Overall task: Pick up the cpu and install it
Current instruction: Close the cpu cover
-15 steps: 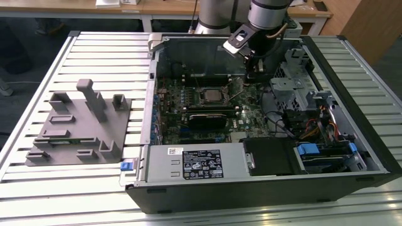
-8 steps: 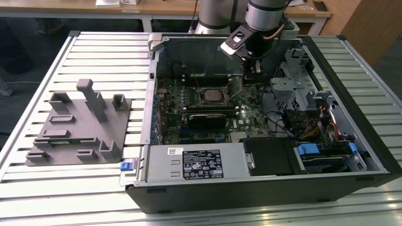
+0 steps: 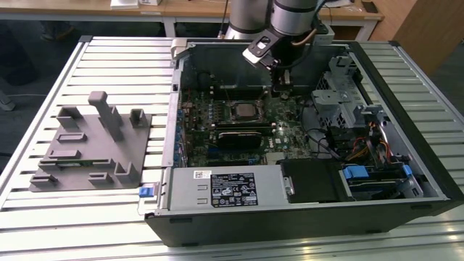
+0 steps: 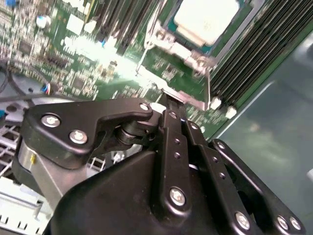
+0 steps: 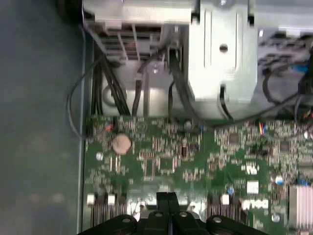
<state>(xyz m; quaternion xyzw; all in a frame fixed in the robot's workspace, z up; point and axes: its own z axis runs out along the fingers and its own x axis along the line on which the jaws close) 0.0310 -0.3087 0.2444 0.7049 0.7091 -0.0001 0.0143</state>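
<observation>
The pincer (image 5: 169,197) hangs over the green motherboard (image 5: 195,152) — fingertips (image 5: 163,199) pressed together — coin battery (image 5: 121,142) and black cables (image 5: 105,83) nearby.

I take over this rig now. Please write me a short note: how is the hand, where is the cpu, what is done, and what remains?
The hand is shut and holds nothing. It hangs low over the motherboard inside the open computer case.
The cpu sits in the socket with its silvery top up. The hand is beside it and does not touch it.
Done: the cpu appears to be picked up and placed in the socket.
Left: I cannot tell whether the socket is latched, so the installation may not be finished.
</observation>
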